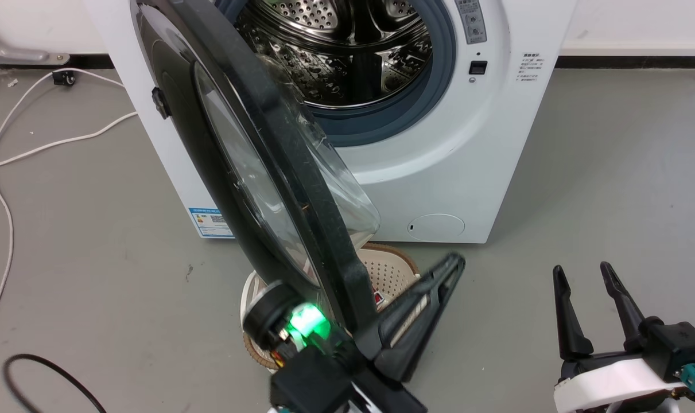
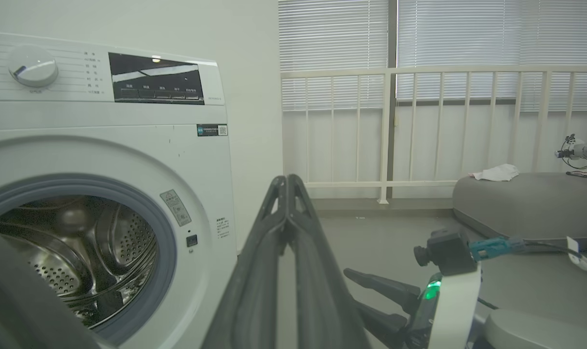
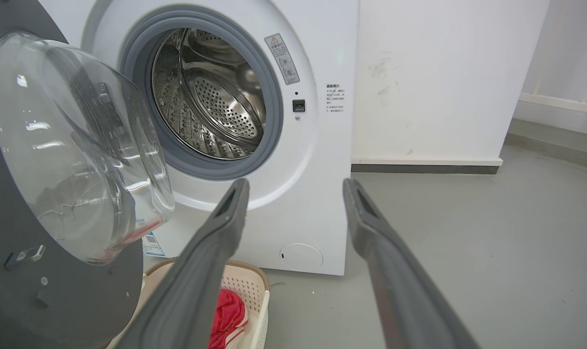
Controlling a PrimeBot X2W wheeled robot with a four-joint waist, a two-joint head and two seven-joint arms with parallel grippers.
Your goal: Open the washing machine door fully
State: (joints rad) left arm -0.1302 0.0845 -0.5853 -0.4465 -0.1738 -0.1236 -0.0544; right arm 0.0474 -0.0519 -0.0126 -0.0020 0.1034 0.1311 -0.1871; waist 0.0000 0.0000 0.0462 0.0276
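Before the white boxy front-loading washing machine [image 1: 439, 172], its large round glossy black door [image 1: 278, 155] stands roughly half open, with more swing left. The left end effector [image 1: 453, 265], fingers together, seemingly touches its inner edge. The right end effector [image 1: 581, 267] hangs with fingers apart.

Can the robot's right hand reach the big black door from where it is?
Probably yes. The open right hand has bare floor ahead and the door stands swung out nearby. The shut left hand lies between them by the door's lower edge, so it might need to go around.
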